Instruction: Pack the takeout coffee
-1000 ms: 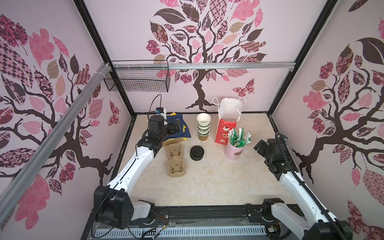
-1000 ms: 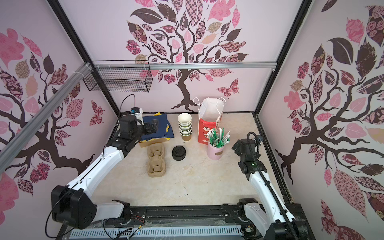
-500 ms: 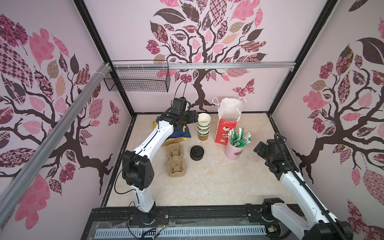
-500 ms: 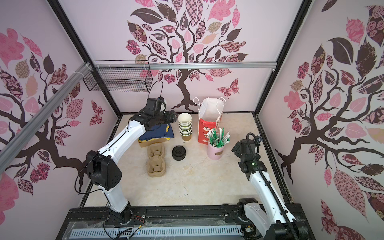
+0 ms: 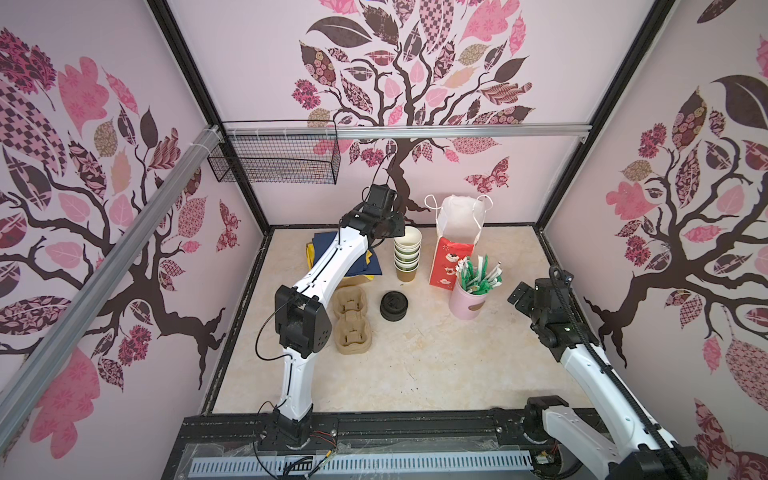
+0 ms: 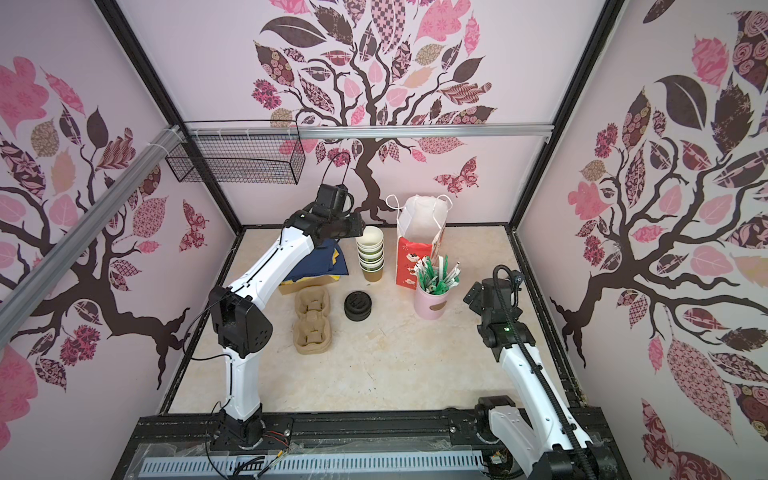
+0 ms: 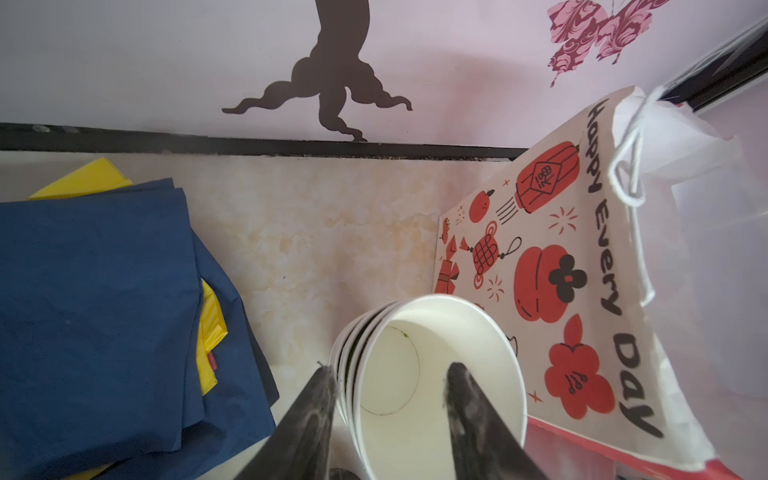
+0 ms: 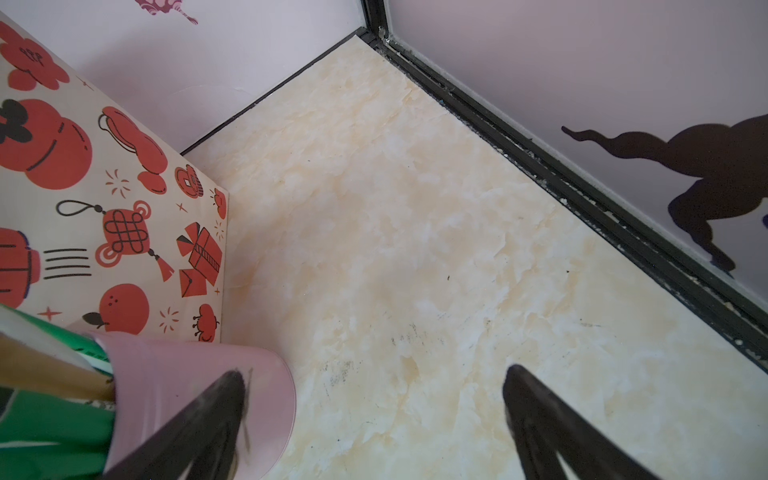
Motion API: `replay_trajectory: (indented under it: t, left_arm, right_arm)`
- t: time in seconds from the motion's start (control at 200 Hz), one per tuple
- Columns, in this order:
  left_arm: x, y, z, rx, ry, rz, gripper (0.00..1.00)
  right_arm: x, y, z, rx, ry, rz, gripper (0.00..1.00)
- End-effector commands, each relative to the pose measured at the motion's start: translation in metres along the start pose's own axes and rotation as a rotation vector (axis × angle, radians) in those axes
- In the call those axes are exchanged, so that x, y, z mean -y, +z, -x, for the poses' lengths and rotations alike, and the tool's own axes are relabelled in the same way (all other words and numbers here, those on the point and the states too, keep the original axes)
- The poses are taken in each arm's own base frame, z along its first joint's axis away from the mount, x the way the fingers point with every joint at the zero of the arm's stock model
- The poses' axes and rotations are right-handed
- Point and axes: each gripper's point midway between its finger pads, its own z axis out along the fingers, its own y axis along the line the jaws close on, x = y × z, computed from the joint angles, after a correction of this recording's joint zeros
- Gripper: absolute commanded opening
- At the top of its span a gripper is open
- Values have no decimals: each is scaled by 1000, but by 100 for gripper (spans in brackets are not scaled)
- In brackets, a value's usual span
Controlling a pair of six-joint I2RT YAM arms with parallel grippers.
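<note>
Your left gripper (image 7: 390,368) is at the stack of cups (image 5: 407,257), which stands near the back edge of the tabletop (image 5: 415,365). One finger (image 7: 316,407) is outside the stack. The other finger (image 7: 469,407) is inside the top cup (image 7: 457,328). The two are apart, with the cup wall between them, and they do not look pressed on it yet. Your right gripper (image 8: 374,372) hangs near the right edge with its fingers wide apart, and it holds nothing.

The white and green cups sit one inside the other on a brown cup (image 5: 406,274). None has a lid on. The black lids (image 5: 394,305) are piled nearer the middle of the tabletop.

Here is what could go wrong:

- **Stuck cups:** They fit tight, so two or three may come up when you want one.
- **A tipped stack:** The stack is tall and thin. A pull to the side may knock it over.
- **A bent cup:** Paper is soft, so a hard squeeze may bend the wall.

The space is tight:

- The paper bag (image 5: 453,257) stands just beside the stack, toward the right edge.
- The blue cloth (image 7: 104,311) lies on the other side, toward the back left corner.
- The back wall is close behind.
- The cup tray (image 5: 351,320) lies near the left edge.
- The pink pot (image 5: 467,301) of sticks stands in front of the bag.

Going straight up looks safest. The front half of the tabletop has lots of room.
</note>
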Motion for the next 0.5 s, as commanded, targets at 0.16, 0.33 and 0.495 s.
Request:
replay_trajectory:
  t: [0.16,0.33,0.495]
  left_arm:
    - [-4,9,3,-16,28,45,35]
    - [-3,15,-4,-42,29,36,29]
    - [-8,16,-8,-52,40,59,22]
  right_arm:
    - [-1,-3,7,27,8,3,99]
    - [-2,-2,9,34,13,6,100]
    - [-2,-1,8,32,19,6,100]
